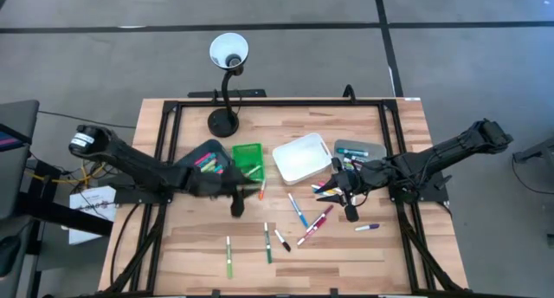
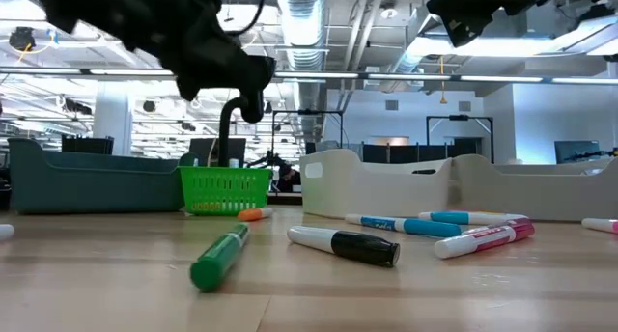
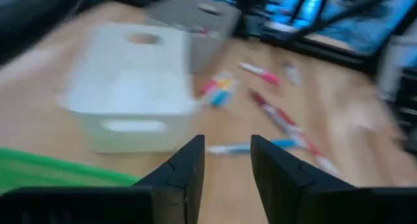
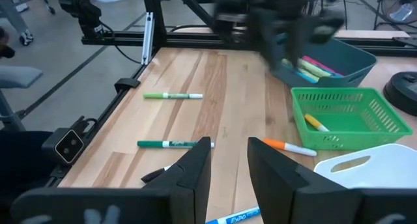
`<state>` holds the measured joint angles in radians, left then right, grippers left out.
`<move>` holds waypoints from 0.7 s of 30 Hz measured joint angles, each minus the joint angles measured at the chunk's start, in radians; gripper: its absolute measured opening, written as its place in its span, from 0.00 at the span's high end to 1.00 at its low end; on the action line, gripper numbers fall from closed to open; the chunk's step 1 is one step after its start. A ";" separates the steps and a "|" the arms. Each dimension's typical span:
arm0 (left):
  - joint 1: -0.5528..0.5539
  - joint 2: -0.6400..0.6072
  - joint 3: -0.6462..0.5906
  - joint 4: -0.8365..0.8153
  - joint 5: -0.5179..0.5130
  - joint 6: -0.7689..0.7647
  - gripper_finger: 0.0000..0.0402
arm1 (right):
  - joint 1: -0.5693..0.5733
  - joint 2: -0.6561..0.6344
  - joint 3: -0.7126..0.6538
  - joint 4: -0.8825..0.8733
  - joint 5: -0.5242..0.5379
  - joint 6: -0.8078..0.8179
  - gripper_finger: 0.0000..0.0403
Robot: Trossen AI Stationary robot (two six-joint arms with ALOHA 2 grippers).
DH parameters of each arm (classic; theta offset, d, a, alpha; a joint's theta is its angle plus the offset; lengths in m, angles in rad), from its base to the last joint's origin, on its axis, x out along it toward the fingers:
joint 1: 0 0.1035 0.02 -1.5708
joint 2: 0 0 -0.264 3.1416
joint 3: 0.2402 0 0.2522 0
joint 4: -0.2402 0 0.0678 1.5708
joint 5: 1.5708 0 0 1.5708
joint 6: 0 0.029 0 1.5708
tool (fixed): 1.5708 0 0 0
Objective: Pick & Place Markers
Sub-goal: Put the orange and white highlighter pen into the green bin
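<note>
Several markers lie loose on the wooden table: two green ones (image 1: 229,256) (image 1: 267,243), a black-capped one (image 1: 282,240), a blue one (image 1: 298,210), a pink one (image 1: 316,226) and a purple one (image 1: 366,227). An orange marker (image 4: 293,147) lies on the table just in front of the green basket (image 1: 248,158). My left gripper (image 3: 228,142) hovers open beside that basket, above the table, with nothing between its fingers. My right gripper (image 4: 229,146) hangs open over the table's right half (image 1: 342,198), also with nothing between its fingers.
A dark teal bin (image 1: 206,157) with pink and green markers stands left of the green basket, which holds a yellow marker (image 4: 317,123). A white bin (image 1: 301,157) and a grey bin (image 1: 355,149) stand at mid-right. A desk lamp (image 1: 228,73) stands at the far edge.
</note>
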<state>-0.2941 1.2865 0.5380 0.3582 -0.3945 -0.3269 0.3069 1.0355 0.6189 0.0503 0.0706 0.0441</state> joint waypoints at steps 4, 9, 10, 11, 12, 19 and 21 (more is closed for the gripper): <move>-0.119 0.071 0.037 0.001 -0.040 -0.078 0.70 | 0.000 0.000 0.000 0.004 0.000 0.000 0.77; -0.159 0.201 0.144 -0.074 -0.050 -0.140 0.70 | -0.002 0.000 0.000 0.013 0.001 -0.002 0.77; -0.153 0.227 0.171 -0.120 -0.051 -0.156 0.70 | -0.002 0.000 0.000 0.015 0.000 -0.002 0.77; -0.146 0.250 0.197 -0.177 -0.051 -0.179 0.70 | -0.002 0.000 0.000 0.018 0.001 -0.002 0.77; -0.136 0.276 0.226 -0.239 -0.053 -0.209 0.70 | -0.002 0.000 0.000 0.020 0.001 -0.002 0.77; -0.066 0.404 0.340 -0.420 -0.054 -0.298 0.70 | -0.002 0.000 0.000 0.052 0.000 -0.001 0.77; -0.043 0.424 0.347 -0.416 -0.055 -0.319 0.70 | -0.002 0.000 0.000 0.050 0.000 -0.001 0.77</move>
<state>-0.3371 1.7106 0.8848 -0.0579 -0.4492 -0.6460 0.3050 1.0355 0.6188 0.1002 0.0708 0.0432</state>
